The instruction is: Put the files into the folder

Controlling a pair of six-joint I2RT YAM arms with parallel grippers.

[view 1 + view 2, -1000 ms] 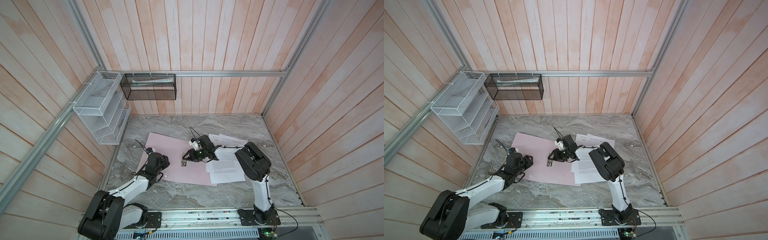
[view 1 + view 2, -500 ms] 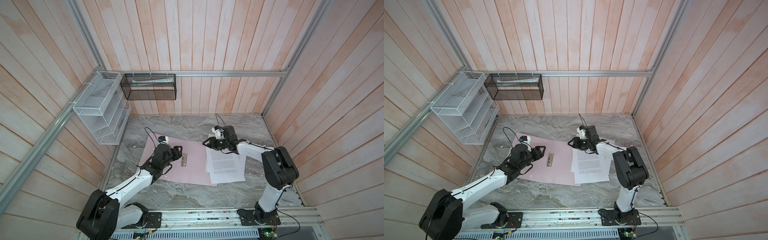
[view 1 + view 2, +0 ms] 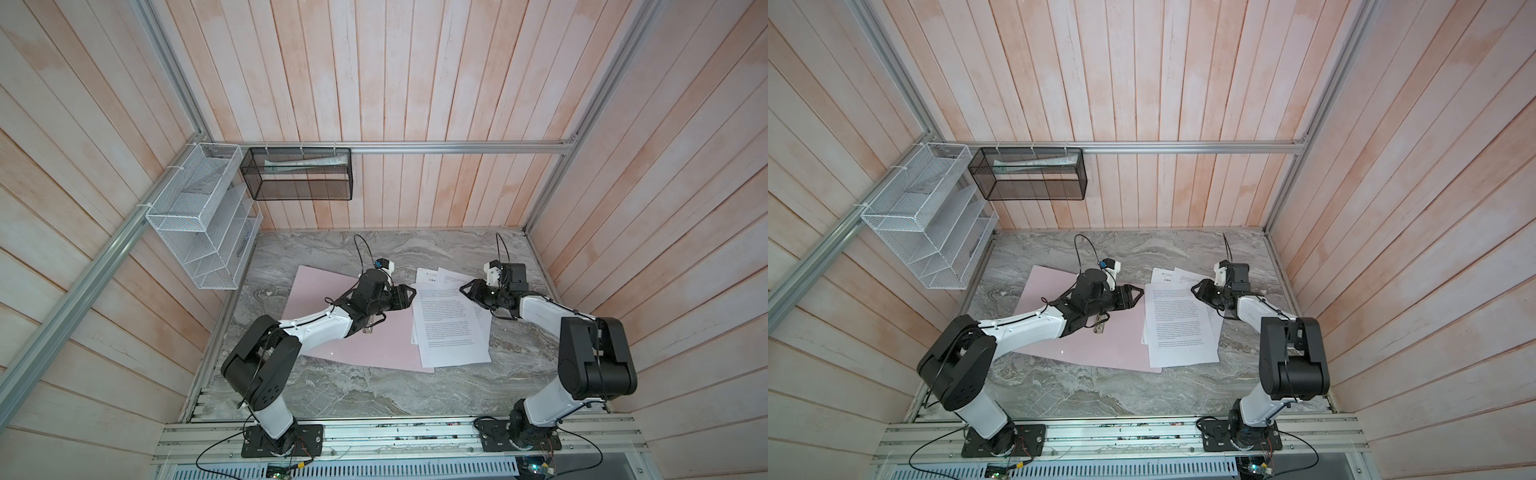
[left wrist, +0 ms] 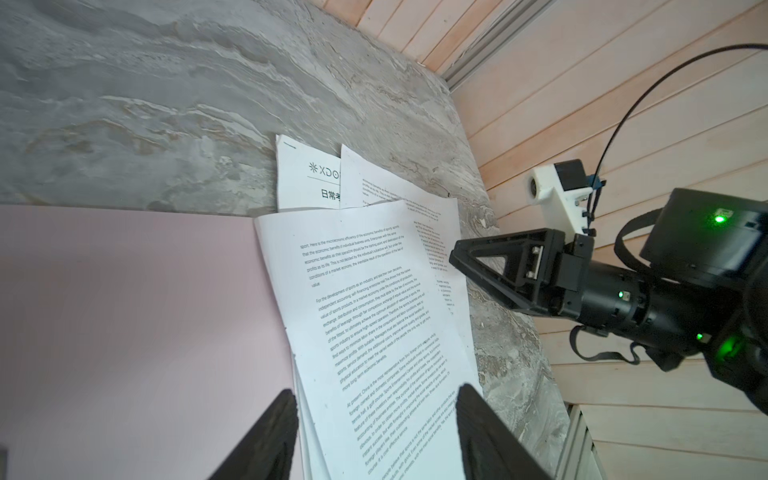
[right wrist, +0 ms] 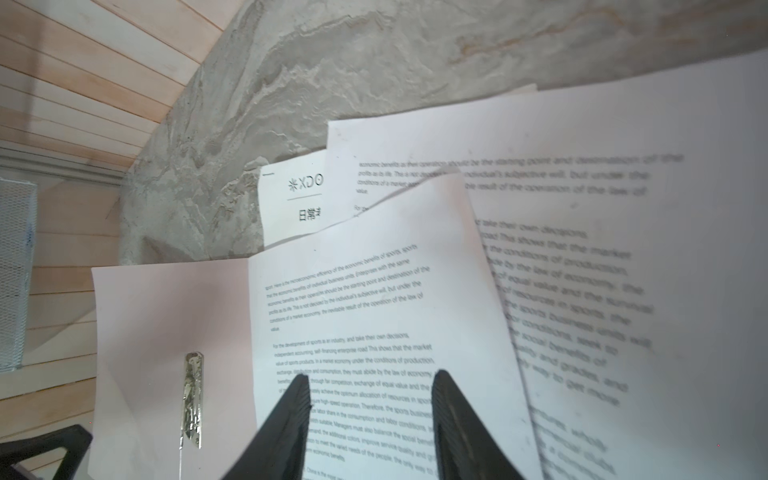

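Observation:
The pink folder lies open and flat on the marble table, its silver clip showing beside my left arm. The files, several white printed sheets, are fanned out over the folder's right edge and the table. My left gripper is open just above the stack's left edge, spanning folder and files. My right gripper is open over the top sheet, near the stack's far right side. Neither holds anything.
A white wire rack hangs on the left wall. A black mesh basket holding rolled paper hangs on the back rail. Wooden walls close in the table on three sides, and the right wall stands close behind my right arm.
My right gripper has drawn back from the clip at the folder's middle to the files' right side. My left gripper has crossed the folder from its near left edge to the files.

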